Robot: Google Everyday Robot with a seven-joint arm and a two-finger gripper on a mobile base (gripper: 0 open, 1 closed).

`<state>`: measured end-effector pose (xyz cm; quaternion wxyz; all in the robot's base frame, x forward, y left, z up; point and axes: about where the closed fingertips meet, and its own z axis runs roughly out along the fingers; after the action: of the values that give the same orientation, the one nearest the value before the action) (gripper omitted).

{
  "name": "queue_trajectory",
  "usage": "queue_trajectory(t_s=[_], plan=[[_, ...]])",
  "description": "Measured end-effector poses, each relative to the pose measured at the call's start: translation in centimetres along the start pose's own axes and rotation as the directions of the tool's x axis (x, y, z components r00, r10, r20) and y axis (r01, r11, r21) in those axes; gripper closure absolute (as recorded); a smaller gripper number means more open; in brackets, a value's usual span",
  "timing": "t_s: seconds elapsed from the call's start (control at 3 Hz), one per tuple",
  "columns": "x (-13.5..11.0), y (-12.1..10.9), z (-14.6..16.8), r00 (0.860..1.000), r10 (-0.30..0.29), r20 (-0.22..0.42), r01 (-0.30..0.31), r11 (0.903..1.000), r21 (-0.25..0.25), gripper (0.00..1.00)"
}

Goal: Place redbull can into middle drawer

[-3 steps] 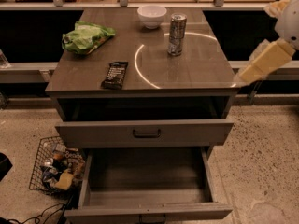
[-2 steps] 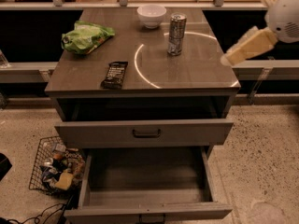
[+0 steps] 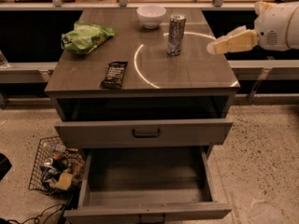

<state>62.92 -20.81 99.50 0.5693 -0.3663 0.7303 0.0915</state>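
One redbull can (image 3: 176,34) stands on the cabinet top (image 3: 187,73) near one bowl (image 3: 151,16), one green bag (image 3: 85,37) and one snack bar (image 3: 114,74), the middle drawer (image 3: 145,178) and the drawer above (image 3: 145,133) are pulled out, and the gripper (image 3: 216,46) hovers right of the can, open and empty.

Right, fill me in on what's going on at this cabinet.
The robot's gripper hangs over the right edge of the cabinet top, pointing at the can without touching it. The can stands upright on the top near a white bowl. The middle drawer is pulled open, its floor bare, so the can is not yet placed.
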Motion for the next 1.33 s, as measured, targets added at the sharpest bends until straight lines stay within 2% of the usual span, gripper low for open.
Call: queue_trajectory(t_s=[0.67,1.33], plan=[[0.0,0.2,0.1,1.000,0.016,0.011,-0.016,0.9999,0.000,0.00],[2.5,-1.0,9.3,0.995,0.061,0.072,-0.056,0.9954,-0.078,0.00]])
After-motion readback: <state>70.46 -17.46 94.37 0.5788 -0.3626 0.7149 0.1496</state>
